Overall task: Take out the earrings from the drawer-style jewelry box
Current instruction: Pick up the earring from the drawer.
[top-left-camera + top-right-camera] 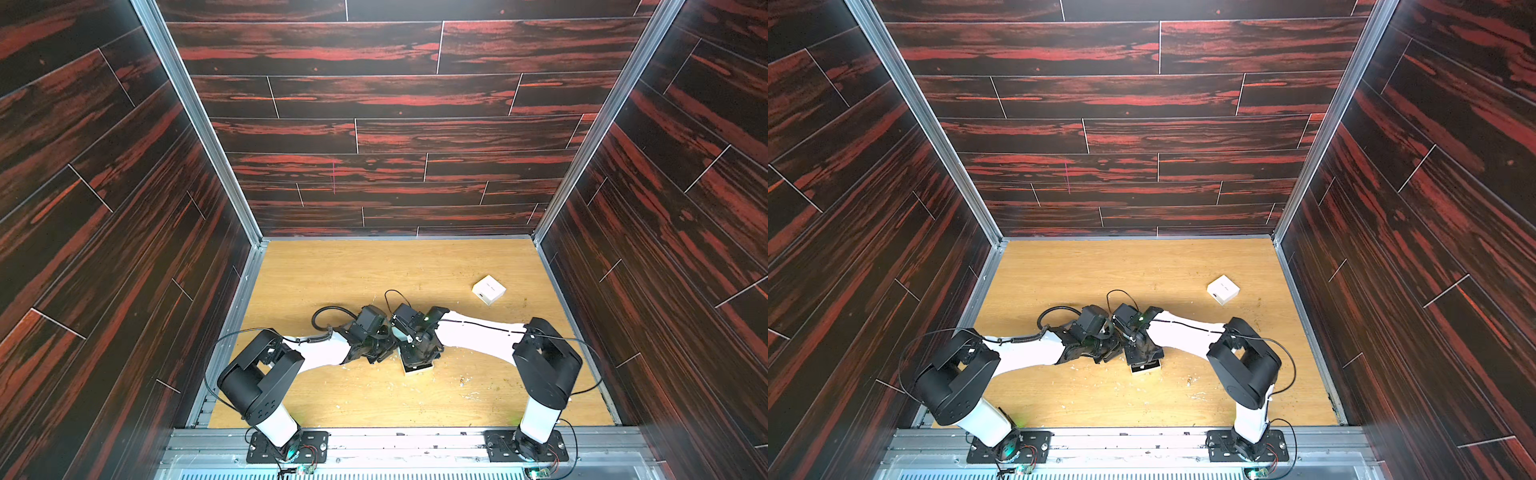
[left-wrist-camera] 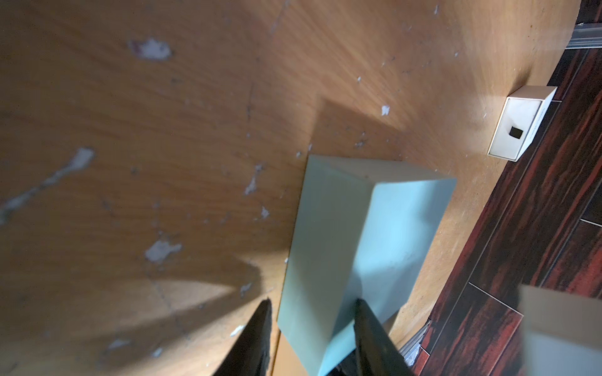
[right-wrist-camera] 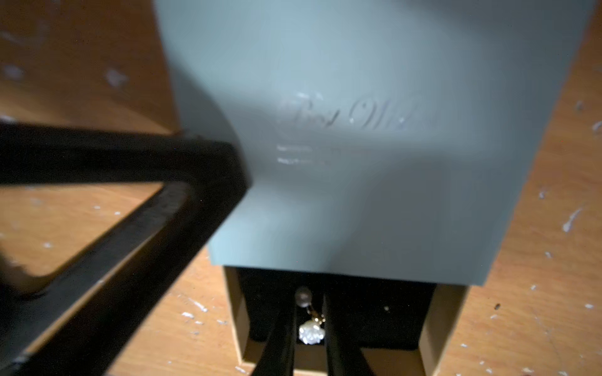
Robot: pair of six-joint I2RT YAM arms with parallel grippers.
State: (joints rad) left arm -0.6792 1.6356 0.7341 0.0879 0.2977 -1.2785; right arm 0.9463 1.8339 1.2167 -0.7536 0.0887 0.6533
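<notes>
The jewelry box (image 3: 374, 195) is a pale grey-blue sleeve lying on the wooden floor. Its tan drawer (image 3: 443, 325) is pulled out and shows a black lining. One earring (image 3: 311, 333) rests on that lining: a glinting white cluster on a short gold link under a grey bead. My right gripper (image 3: 310, 309) reaches into the drawer, its thin fingers still parted on either side of the earring. A tiny pale speck (image 3: 386, 308) lies further along the lining. My left gripper (image 2: 312, 301) straddles the sleeve (image 2: 325, 228) and holds it. In both top views the wrists meet over the drawer (image 1: 417, 369) (image 1: 1145, 368).
A second small white box (image 1: 488, 289) (image 1: 1223, 289) (image 2: 518, 127) sits shut at the back right, near the dark wood-patterned wall. The floor is flecked with white paint chips. Walls close in on three sides, and a metal rail (image 1: 399, 436) runs along the front.
</notes>
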